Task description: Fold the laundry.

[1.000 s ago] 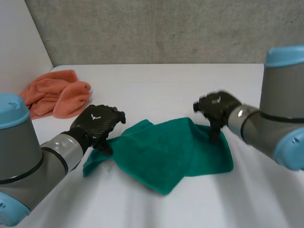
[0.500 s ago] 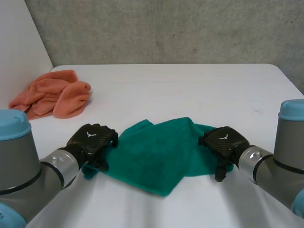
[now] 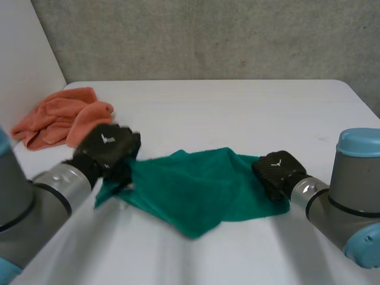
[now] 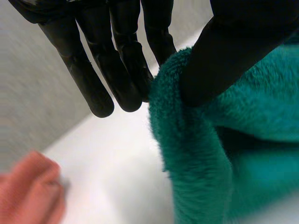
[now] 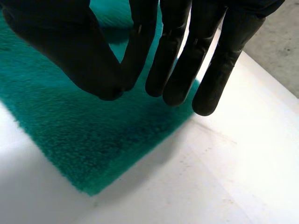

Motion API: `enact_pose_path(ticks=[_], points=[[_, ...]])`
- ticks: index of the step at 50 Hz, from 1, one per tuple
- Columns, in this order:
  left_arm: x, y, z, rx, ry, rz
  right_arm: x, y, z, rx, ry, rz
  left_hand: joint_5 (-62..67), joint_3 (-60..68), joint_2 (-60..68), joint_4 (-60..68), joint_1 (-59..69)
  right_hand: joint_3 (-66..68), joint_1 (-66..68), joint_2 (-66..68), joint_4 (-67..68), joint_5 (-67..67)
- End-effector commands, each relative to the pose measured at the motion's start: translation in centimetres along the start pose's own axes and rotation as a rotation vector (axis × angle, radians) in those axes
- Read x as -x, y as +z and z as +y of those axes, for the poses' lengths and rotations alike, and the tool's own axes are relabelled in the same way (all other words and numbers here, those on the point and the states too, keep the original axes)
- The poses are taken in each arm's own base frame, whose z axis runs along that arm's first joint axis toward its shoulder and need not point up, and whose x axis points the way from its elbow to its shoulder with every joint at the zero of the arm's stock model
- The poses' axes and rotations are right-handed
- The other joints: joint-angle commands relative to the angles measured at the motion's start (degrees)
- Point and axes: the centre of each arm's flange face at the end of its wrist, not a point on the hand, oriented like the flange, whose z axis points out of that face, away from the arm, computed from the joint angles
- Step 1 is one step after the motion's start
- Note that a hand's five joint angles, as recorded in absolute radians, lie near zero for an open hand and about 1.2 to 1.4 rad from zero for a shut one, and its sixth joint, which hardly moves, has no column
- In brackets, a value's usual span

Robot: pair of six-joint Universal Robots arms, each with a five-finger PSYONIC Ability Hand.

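You had the left hand (image 3: 107, 148) pinching the left edge of the green towel (image 3: 190, 187) lying near-middle on the bench (image 3: 237, 113), the right hand (image 3: 276, 172) straight-fingered and empty over its right corner; the fold likely needed that corner grasped next

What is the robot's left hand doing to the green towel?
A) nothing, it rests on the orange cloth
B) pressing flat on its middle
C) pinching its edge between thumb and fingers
C: the left wrist view shows the left hand holding the green towel by its edge between thumb and fingers.
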Motion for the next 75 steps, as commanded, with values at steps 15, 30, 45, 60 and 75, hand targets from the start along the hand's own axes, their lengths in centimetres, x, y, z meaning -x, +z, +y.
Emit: enact_pose_path(ticks=[15,30,45,60,75], points=[[3.4,-3.7,-8.7,-0.300,-0.119,-0.113,-2.4,-4.6,-6.1,-0.120,-0.078,0.083,13.8,12.0,11.6,11.4,16.2,-26.1,-15.6,-26.0,-26.3,-25.3],[4.6,-0.9,-9.5,-0.315,-0.114,-0.128,3.5,-4.7,-3.0,-0.008,0.396,-0.221,13.8,12.0,11.6,11.4,16.2,-45.0,-34.5,-44.9,-45.2,-44.3],[5.8,0.1,-11.8,-0.380,-0.100,-0.150,10.1,-0.2,-4.3,-0.013,0.412,-0.311,13.8,12.0,11.6,11.4,16.2,-46.1,-35.7,-46.1,-46.4,-45.4],[6.1,0.3,-12.4,-0.398,-0.099,-0.158,15.6,3.0,-6.8,-0.111,0.342,-0.360,13.8,12.0,11.6,11.4,16.2,-46.3,-35.8,-46.3,-46.5,-45.6],[6.3,0.3,-12.7,-0.412,-0.099,-0.161,15.7,3.8,-6.5,-0.083,0.332,-0.337,13.8,12.0,11.6,11.4,16.2,12.8,23.3,12.9,12.6,13.5]])
